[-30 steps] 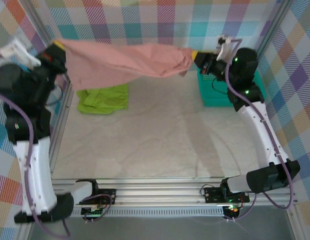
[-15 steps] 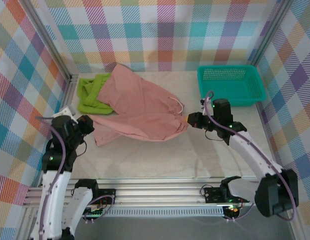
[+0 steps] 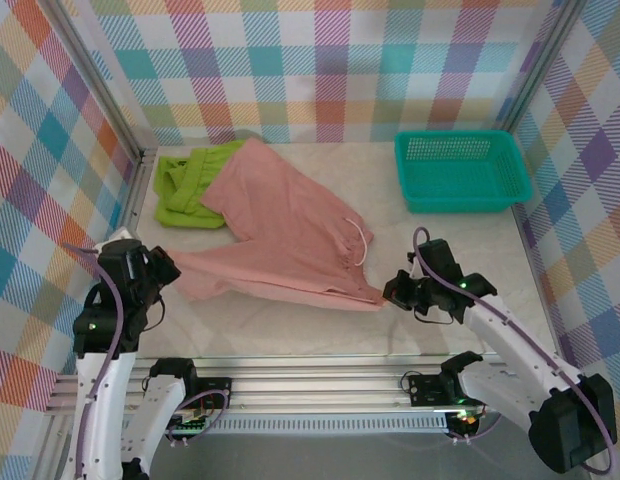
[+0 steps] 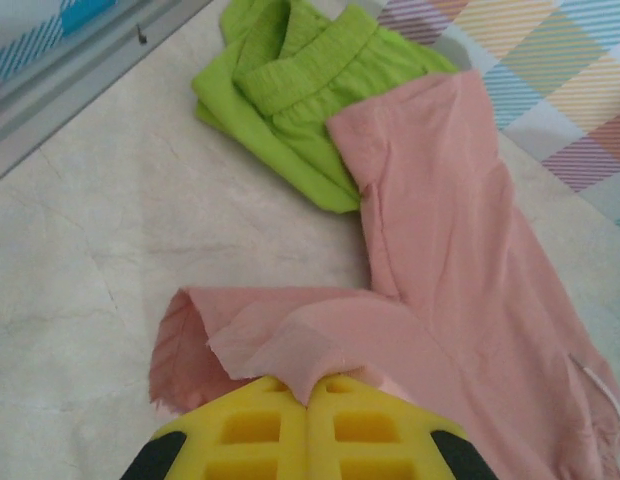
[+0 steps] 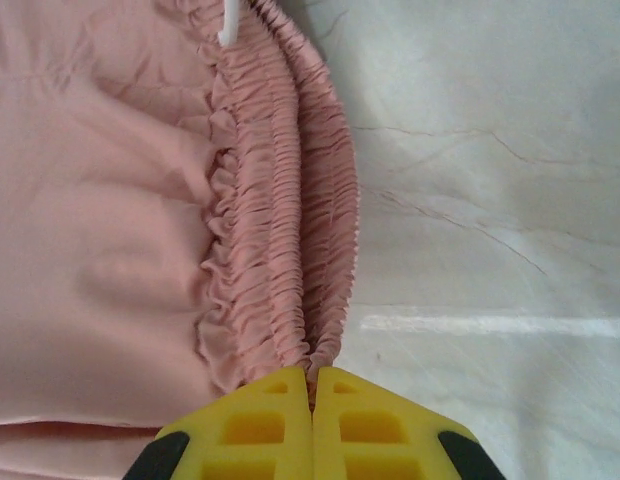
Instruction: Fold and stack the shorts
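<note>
Marbled tabletop point(image 3: 290, 335) bore the salmon shorts point(image 3: 280, 230), their near edge running left-right between both pincers: left gripper point(image 3: 173, 270) clamped on a hem corner, right gripper point(image 3: 390, 292) on the waistband. Green shorts point(image 3: 185, 185) lay far-left.

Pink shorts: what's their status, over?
Left jaws shut on pink shorts, leg end; right jaws shut on waistband. Shorts spread on table, one leg overlapping green shorts.

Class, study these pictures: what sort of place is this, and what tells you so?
Probably a robot test booth, not a home: a left arm and right arm bolted to a metal rail, checked walls boxing in the table, pink shorts and a basket laid out.
</note>
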Robot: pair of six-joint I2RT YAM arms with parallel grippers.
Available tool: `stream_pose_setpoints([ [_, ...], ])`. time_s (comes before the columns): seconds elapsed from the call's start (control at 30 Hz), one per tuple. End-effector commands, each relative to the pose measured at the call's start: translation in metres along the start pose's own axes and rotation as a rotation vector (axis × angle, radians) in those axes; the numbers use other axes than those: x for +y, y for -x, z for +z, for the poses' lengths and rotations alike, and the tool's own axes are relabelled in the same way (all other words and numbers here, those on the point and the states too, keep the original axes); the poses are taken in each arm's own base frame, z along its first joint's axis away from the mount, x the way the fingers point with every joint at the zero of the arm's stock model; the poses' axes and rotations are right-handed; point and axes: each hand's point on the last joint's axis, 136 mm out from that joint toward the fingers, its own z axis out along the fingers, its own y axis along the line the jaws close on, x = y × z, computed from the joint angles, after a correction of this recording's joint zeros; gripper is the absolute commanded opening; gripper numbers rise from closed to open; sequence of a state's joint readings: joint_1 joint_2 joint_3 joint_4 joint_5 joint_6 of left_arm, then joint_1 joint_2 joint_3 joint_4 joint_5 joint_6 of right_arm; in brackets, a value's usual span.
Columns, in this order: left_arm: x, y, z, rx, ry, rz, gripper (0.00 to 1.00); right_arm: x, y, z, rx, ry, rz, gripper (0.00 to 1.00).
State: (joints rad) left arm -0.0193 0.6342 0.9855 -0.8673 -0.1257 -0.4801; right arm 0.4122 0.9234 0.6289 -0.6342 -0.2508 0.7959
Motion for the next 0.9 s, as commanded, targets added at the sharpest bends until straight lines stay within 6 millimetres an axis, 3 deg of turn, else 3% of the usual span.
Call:
stream_pose_setpoints([
  [0.0,-0.009,0.038,-0.026,-0.121,0.001,0.057,0.00,-0.020,0.001,-0.022,-0.049,-0.138,0.054,0.00],
  [0.03,-0.011,0.045,-0.030,-0.139,0.004,0.071,0.00,-0.017,0.005,-0.028,-0.070,-0.141,0.046,0.00],
  [0.13,-0.011,0.068,-0.044,-0.203,0.047,0.115,0.00,0.016,0.010,-0.039,-0.082,-0.022,-0.029,0.00],
  [0.2,-0.008,0.077,-0.046,-0.230,0.089,0.143,0.00,0.036,0.002,-0.034,-0.028,0.041,-0.074,0.01],
  [0.33,-0.009,0.071,-0.032,-0.196,0.093,0.146,0.00,0.055,-0.034,-0.005,0.146,0.077,-0.206,0.19],
  [0.4,-0.009,0.060,-0.021,-0.161,0.074,0.134,0.00,0.051,-0.048,0.009,0.206,0.047,-0.282,0.34],
  [0.47,-0.006,0.050,-0.013,-0.138,0.071,0.122,0.00,0.047,-0.049,0.015,0.220,0.013,-0.333,0.47],
  [0.57,-0.001,0.041,-0.006,-0.122,0.078,0.120,0.00,0.050,-0.024,0.010,0.112,-0.044,-0.362,0.80],
  [0.6,0.000,0.038,-0.004,-0.116,0.080,0.121,0.00,0.055,-0.013,0.010,0.067,-0.040,-0.353,0.85],
  [0.73,-0.001,0.034,0.000,-0.101,0.070,0.116,0.00,0.073,0.037,0.024,-0.033,0.003,-0.213,0.79],
  [0.87,-0.002,0.031,0.004,-0.090,0.059,0.109,0.00,0.076,0.083,0.061,-0.066,0.017,-0.093,0.69],
])
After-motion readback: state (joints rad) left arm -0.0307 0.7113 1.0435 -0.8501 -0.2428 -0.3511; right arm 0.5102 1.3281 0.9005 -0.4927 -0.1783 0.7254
